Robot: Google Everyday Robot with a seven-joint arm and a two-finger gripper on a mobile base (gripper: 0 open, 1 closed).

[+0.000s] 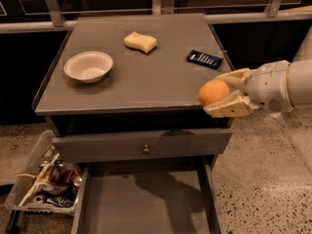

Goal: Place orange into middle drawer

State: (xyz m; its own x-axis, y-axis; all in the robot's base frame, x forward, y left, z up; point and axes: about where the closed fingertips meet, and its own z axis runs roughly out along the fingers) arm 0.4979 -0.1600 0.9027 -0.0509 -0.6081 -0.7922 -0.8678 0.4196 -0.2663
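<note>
Now hand (215,96) closed on orange (212,91), beside table's (146,84) front-right corner; round, seemingly no long axis.

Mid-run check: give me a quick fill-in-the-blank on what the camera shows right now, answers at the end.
1. The hand is shut on the ____, near the table's front edge.
2. The middle drawer, below the knobbed drawer, is ____.
3. On the table, left of the sponge, sits a white ____.
Missing: orange; open; bowl.
</note>
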